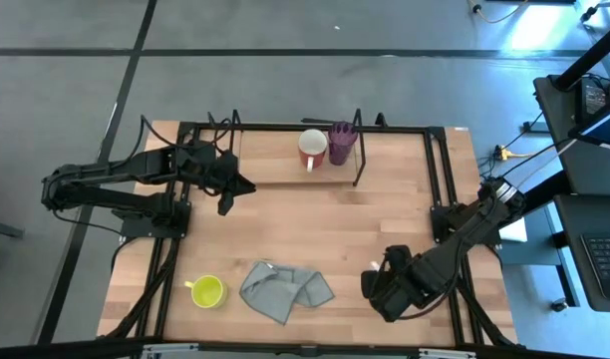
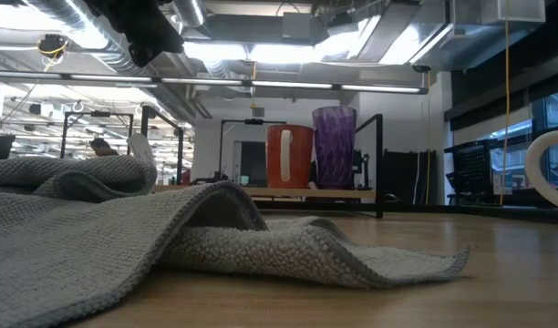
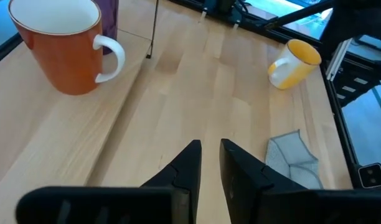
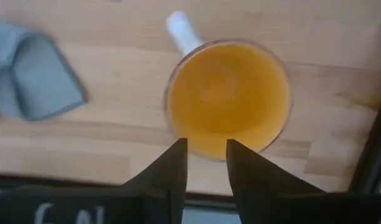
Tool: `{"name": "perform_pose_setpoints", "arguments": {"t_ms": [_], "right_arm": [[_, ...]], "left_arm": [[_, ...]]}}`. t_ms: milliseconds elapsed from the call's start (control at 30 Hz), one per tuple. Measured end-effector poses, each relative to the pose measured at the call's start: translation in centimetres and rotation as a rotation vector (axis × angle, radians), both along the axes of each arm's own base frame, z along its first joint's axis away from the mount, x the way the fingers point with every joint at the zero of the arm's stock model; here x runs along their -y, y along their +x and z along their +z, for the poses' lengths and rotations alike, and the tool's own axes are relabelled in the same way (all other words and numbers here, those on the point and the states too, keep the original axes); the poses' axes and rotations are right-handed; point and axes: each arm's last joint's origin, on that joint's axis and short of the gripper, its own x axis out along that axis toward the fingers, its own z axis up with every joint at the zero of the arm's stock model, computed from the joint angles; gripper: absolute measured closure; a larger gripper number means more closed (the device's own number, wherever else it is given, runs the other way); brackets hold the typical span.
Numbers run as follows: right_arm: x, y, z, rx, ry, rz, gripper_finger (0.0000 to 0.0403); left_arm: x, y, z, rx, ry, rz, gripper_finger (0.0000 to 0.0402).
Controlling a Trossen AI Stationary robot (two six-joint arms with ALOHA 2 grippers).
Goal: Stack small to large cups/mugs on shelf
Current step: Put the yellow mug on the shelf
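Lying under it all, big light wooden table [image 1: 315, 229]. Standing at top middle, low black wire shelf with wooden floor [image 1: 270, 170], ready for cups in a row from small to tall.

Waiting beside the shelf's left end, left claw [image 3: 210, 144], only a narrow gap, holding nothing. Hanging at lower right, right claw [image 4: 206, 143], narrow gap too, straight over a mug, likely to pinch its rim.

Crumpled at bottom middle, grey cloth [image 1: 285, 291], not part of the job.

Already on the shelf, side by side: tall see-through purple tumbler [image 1: 342, 143] and orange mug with white handle [image 1: 312, 150]. Not yet there: yellow-green mug [image 1: 207, 291] at lower left, and white-handled mug with orange-yellow inside [image 4: 228, 99] under the right claw.

Counting up: two arms, one shelf, one cloth, one tumbler, three mugs.
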Motion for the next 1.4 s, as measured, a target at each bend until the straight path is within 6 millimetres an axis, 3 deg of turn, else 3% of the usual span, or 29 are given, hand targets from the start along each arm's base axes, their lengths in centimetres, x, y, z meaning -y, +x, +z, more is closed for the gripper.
{"name": "perform_pose_setpoints", "arguments": {"t_ms": [400,567,700,833,967,1167,1400], "right_arm": [[2.0,-2.6,1.5,-0.222,-0.065,-0.011,0.0292],[2.6,-3.8,1.2,-0.154,0.003,0.025,0.0292],[4.4,-5.9,0.8,-0.080,0.047,0.035,0.0292],[5.8,-7.2,1.1,0.110,0.111,0.058,0.0292],[6.0,-7.2,0.4,0.274,0.181,0.074,0.0292],[5.7,-7.8,-1.6,0.200,0.122,0.112,0.0292],[5.2,-7.5,-2.5,0.156,0.091,0.196,0.0292]], "left_arm": [[0.0,0.1,0.1,0.015,-0.092,0.058,0.0352],[0.0,0.1,0.1,0.018,-0.091,0.057,0.0353],[0.0,0.1,0.1,0.018,-0.092,0.058,0.0353],[0.0,0.1,0.1,0.018,-0.108,0.069,0.0353],[0.0,0.1,0.1,0.019,-0.114,0.073,0.0353],[0.0,0.0,0.1,0.013,-0.133,0.084,0.0353],[0.0,0.0,0.1,0.012,-0.137,0.087,0.0353]]}}
